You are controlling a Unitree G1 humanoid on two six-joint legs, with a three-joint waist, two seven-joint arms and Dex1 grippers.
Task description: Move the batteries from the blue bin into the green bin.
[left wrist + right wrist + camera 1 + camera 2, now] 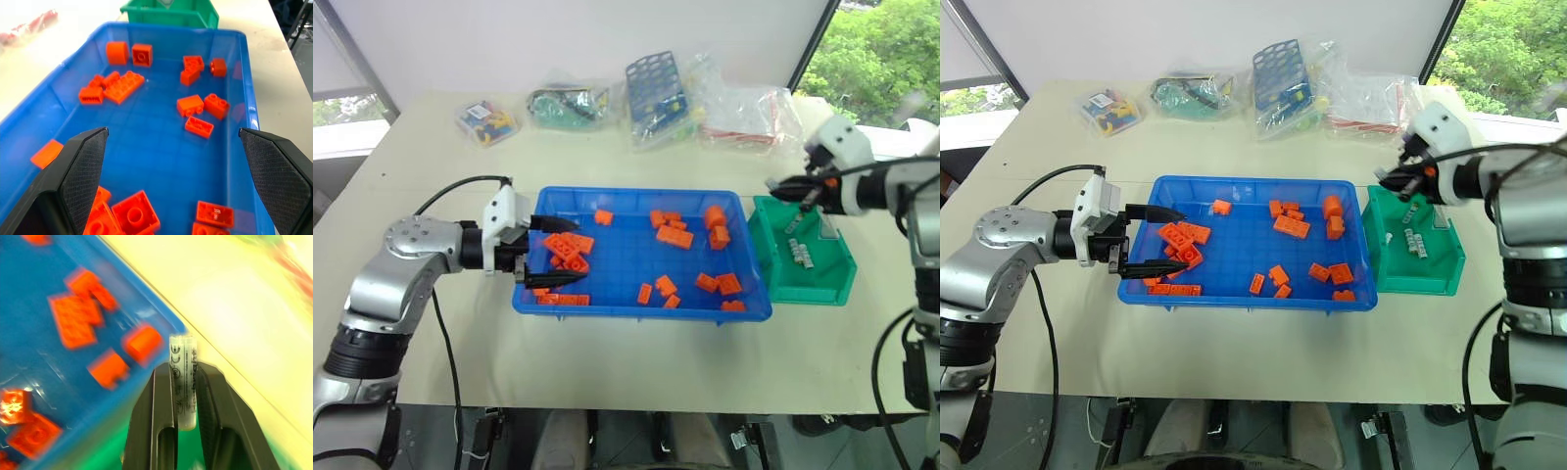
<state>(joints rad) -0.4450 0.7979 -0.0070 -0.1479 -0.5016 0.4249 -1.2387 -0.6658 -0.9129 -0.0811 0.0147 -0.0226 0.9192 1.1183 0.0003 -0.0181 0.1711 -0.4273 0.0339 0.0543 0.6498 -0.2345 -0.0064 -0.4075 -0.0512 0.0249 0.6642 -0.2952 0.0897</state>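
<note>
The blue bin (636,192) sits mid-table and holds several orange bricks (674,235). To its right stands the green bin (813,289) with several silver batteries (801,251) lying inside. My right gripper (803,196) hovers over the green bin's far left corner. It is shut on one battery (182,382), which stands upright between the fingers (208,396). My left gripper (578,253) is open at the blue bin's left end, over a cluster of bricks, with nothing between its fingers (88,166).
Clear bags of parts (568,106) and a blue perforated rack (656,88) lie along the back of the table. A cable (445,196) loops from the left arm. Bare tabletop (636,362) runs in front of both bins.
</note>
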